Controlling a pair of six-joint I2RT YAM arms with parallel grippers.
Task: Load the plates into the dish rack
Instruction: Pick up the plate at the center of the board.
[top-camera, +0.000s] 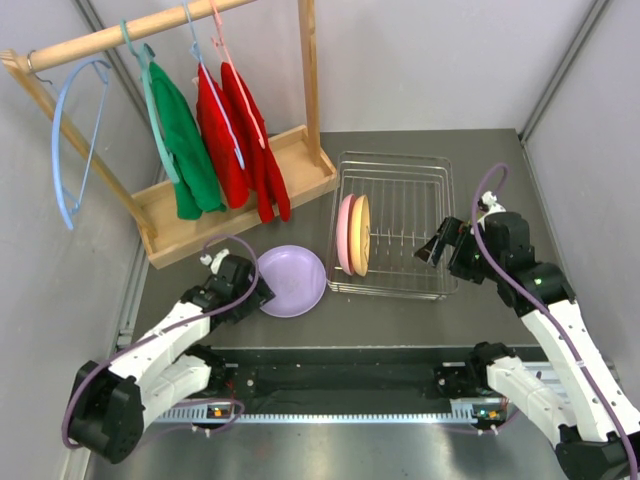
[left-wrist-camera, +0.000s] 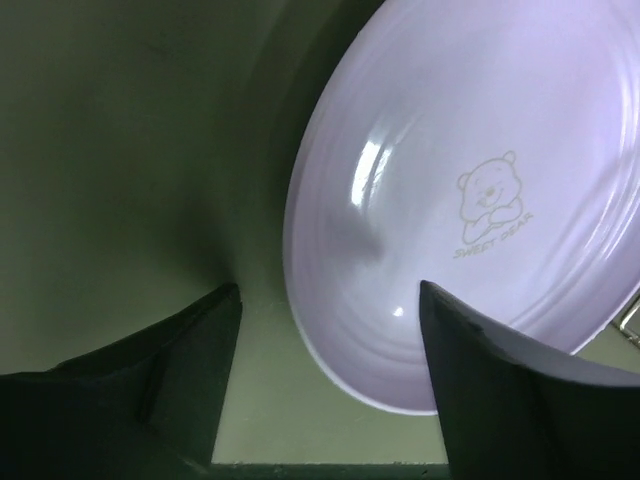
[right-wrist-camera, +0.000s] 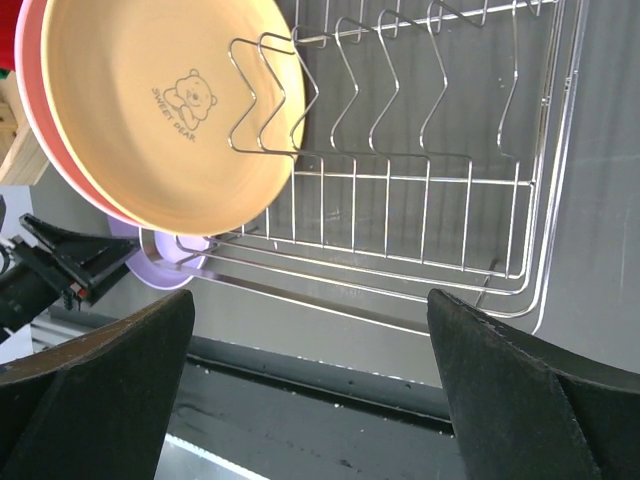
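A lavender plate (top-camera: 294, 281) lies flat on the table, left of the dish rack (top-camera: 400, 180). My left gripper (top-camera: 256, 291) is at its near-left rim. In the left wrist view the plate (left-wrist-camera: 470, 190) has its rim between the open jaws of the gripper (left-wrist-camera: 330, 300), with the right finger (left-wrist-camera: 500, 400) over the plate and the left finger (left-wrist-camera: 180, 370) on the table side. A pink plate (top-camera: 344, 235) and an orange-tan plate (top-camera: 361, 236) stand upright at the rack's left end. My right gripper (top-camera: 437, 246) hovers open and empty over the rack's right part (right-wrist-camera: 450, 200).
A wooden clothes stand (top-camera: 230, 200) with green and red garments on hangers fills the back left. Grey walls close in on both sides. A black rail (top-camera: 340, 375) runs along the near table edge between the arm bases.
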